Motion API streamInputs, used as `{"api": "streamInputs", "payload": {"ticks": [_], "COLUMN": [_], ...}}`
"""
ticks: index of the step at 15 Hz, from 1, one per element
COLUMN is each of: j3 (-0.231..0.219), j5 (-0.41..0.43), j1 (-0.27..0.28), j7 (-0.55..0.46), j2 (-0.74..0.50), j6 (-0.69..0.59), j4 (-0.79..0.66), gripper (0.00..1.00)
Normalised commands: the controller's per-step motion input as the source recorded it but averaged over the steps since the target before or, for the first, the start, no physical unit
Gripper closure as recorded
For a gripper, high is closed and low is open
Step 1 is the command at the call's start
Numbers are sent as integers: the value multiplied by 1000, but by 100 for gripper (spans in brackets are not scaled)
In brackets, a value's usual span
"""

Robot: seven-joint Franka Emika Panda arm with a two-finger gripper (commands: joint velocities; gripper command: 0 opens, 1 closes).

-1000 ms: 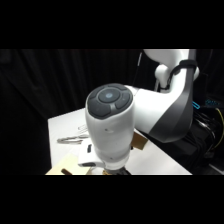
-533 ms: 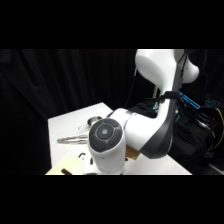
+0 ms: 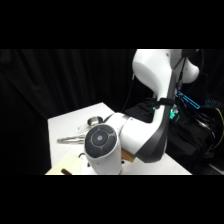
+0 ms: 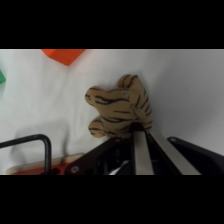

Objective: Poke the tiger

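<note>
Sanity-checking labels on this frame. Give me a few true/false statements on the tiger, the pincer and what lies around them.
1. In the wrist view the pincer has its fingers close together, with the tips at the tiger. True.
2. The tiger is held up off the table. False: it lies on the white table.
3. An orange-red block shows at the top edge of the wrist view, apart from the tiger. True.
4. In the side view the tiger is in plain sight. False: the arm hangs low over the table and covers it.
5. Metal tongs lie on the table in the side view. True.
</note>
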Motion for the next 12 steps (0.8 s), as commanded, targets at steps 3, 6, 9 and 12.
{"api": "streamInputs", "payload": {"ticks": [3, 6, 9, 12], "j3": [46, 89, 87, 71], "j5": [11, 70, 89, 93], "j1": [-3, -69, -121, -146], "j7": [-103, -186, -208, -200], "j2": [-636, -531, -335, -192], "j6": [-341, -419, -319, -211], "j4": [-289, -163, -52, 2], "gripper": [70, 60, 36, 10]}}
